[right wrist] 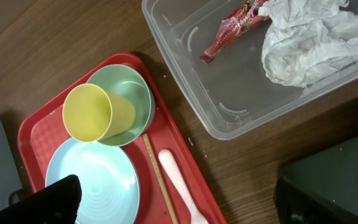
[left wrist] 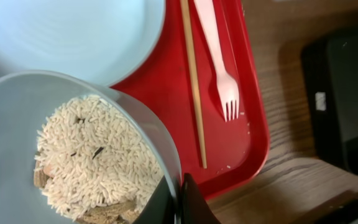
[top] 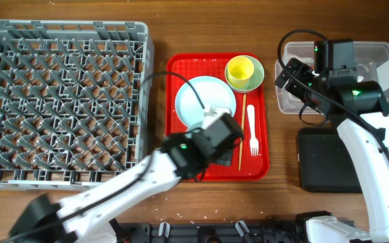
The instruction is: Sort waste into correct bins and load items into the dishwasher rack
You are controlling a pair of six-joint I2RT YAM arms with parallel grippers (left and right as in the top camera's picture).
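The left fingers pinch the smooth rim of the round whitish bowl, with grainy rice scraps just left of them. The right fingers stand wide above the clear tub, which holds the crumpled napkin and the glossy wrapper.

On the red rectangular plastic serving tray: pale blue round plate, faintly ringed; yellow plastic cup; light green round bowl; white plastic fork; tan wooden chopstick. Whitish-beige rice scraps, dark-flecked, in a whitish round bowl. Left, grey lattice plastic crate. Right, clear rectangular plastic tub, red printed snack wrapper, white crumpled paper napkin, flat black rectangular tray.
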